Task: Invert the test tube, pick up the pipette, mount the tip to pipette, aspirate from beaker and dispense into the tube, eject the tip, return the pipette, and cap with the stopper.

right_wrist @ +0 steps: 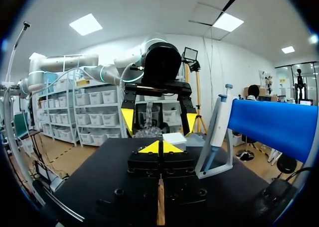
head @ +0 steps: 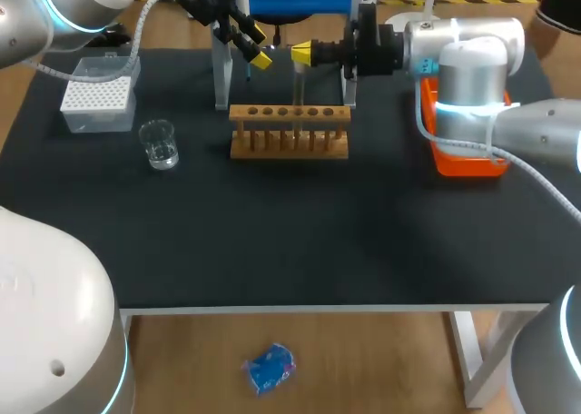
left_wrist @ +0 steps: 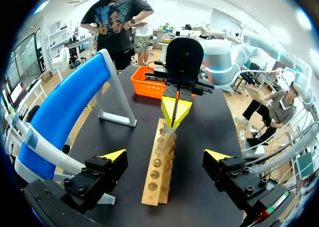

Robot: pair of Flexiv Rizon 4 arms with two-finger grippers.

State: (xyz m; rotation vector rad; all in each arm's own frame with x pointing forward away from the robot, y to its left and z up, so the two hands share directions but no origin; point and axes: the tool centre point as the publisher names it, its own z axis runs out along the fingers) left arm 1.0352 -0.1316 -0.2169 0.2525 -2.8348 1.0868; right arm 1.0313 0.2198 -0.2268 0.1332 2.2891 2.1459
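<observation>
My right gripper reaches in level from the right and is shut on the top of a clear test tube. The tube hangs upright over the wooden rack. In the left wrist view the same gripper pinches the tube above the rack. My left gripper stands open just left of it, with nothing between its fingers. The pipette rests on its blue-topped stand. A glass beaker stands left of the rack.
A white tip box sits at the back left. An orange tray lies under my right arm at the right. The stand's grey legs rise just behind the rack.
</observation>
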